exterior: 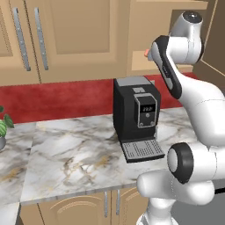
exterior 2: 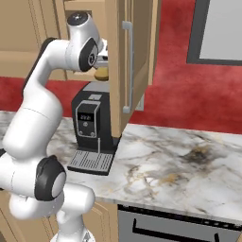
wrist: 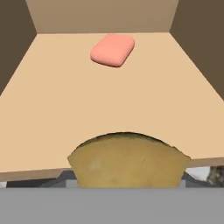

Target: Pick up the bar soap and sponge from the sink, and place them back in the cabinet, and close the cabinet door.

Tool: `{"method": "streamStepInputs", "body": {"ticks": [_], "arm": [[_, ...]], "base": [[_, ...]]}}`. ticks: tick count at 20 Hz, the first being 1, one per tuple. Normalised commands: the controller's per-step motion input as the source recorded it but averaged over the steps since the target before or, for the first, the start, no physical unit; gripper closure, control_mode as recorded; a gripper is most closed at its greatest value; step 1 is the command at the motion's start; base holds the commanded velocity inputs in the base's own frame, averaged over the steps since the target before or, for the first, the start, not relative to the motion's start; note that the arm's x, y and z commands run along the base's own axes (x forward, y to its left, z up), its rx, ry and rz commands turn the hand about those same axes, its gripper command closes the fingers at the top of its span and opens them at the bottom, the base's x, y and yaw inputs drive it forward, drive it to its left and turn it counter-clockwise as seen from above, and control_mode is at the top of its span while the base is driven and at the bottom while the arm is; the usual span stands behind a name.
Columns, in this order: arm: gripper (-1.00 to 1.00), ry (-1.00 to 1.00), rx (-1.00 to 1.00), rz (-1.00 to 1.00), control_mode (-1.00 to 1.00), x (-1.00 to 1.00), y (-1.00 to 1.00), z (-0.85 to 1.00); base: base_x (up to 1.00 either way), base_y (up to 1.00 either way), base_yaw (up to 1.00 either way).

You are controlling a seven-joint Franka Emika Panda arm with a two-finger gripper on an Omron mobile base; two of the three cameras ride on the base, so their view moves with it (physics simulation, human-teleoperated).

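Bar soap (wrist: 113, 50) lies on cabinet (wrist: 52, 109) shelf, behind sponge (wrist: 127, 161).

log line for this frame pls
phase: sponge to cabinet | gripper: shut on sponge, at shelf front edge | bar soap: on shelf, farther in | cabinet door: open

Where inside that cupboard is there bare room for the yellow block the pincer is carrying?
On the cabinet shelf, the bar soap lies near the back wall, about centred. The whole front and middle of the shelf, between the two side walls, is bare, as are the back corners on either side of the soap. The sponge in the pincer sits at the shelf's front edge.
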Motion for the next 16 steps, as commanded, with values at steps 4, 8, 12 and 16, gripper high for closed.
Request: {"method": "streamStepInputs", "body": {"ticks": [4, 8, 12, 16], "arm": [[1.00, -0.01, 0.00, 0.00, -1.00, 0.31, 0.00, 0.05], [1.00, 0.00, 0.00, 0.00, -1.00, 0.33, 0.00, 0.00], [1.00, 0.00, 0.00, 0.00, -1.00, 0.36, -0.06, 0.00], [1.00, 0.00, 0.00, 0.00, -1.00, 0.38, -0.11, 0.00]], "base": [[0.00, 0.00, 0.00], [0.00, 0.00, 0.00], [0.00, 0.00, 0.00], [0.00, 0.00, 0.00]]}}
